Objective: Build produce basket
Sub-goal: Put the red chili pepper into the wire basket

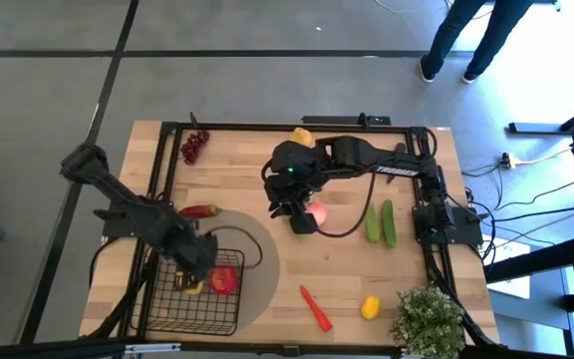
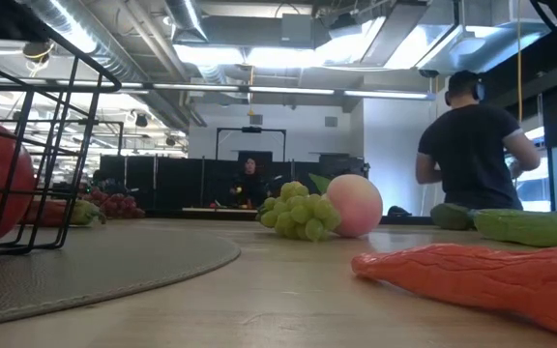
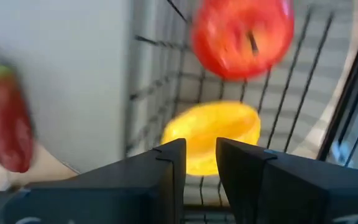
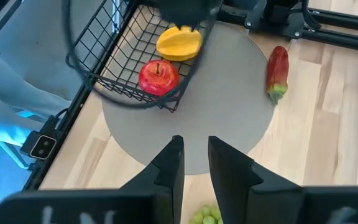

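The black wire basket (image 1: 202, 299) stands on the round tan mat (image 1: 259, 261) at the near left. A red apple (image 1: 224, 280) and a yellow fruit (image 1: 193, 287) lie on its floor. My left gripper (image 3: 201, 155) hovers above the basket, pointing down, open by a narrow gap with nothing between its fingers; the yellow fruit (image 3: 213, 134) and apple (image 3: 241, 37) show below it. My right gripper (image 4: 194, 158) hangs open, high over the table's middle, above green grapes (image 2: 298, 215) and a pink peach (image 2: 354, 205), which both rest on the table.
A red-and-green pepper (image 1: 199, 211) lies at the mat's far edge. Purple grapes (image 1: 194, 147) and a yellow fruit (image 1: 304, 135) sit at the far side, two cucumbers (image 1: 381, 221) to the right. A red chili (image 1: 316, 307), a lemon (image 1: 370, 307) and a potted plant (image 1: 429, 319) are near.
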Available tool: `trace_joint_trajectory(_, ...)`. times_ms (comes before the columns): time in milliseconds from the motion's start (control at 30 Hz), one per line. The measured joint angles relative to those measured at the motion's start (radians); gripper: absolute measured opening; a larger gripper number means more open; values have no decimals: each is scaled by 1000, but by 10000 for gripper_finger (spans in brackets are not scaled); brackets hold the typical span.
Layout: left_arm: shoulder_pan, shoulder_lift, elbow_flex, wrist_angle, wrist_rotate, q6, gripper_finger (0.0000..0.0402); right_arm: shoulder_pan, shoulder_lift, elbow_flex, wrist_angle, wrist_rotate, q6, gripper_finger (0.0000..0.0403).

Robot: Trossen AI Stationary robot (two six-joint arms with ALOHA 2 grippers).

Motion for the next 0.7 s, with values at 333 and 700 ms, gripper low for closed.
trace_joint_trajectory(333,91,-244,0,-61,-255,-240,74,-22,-22,0,2,0,-26,71)
trace_joint_trajectory(700,393,-229,0,-204,-251,-319,74,-62,-22,0,-1,-2,-5,71)
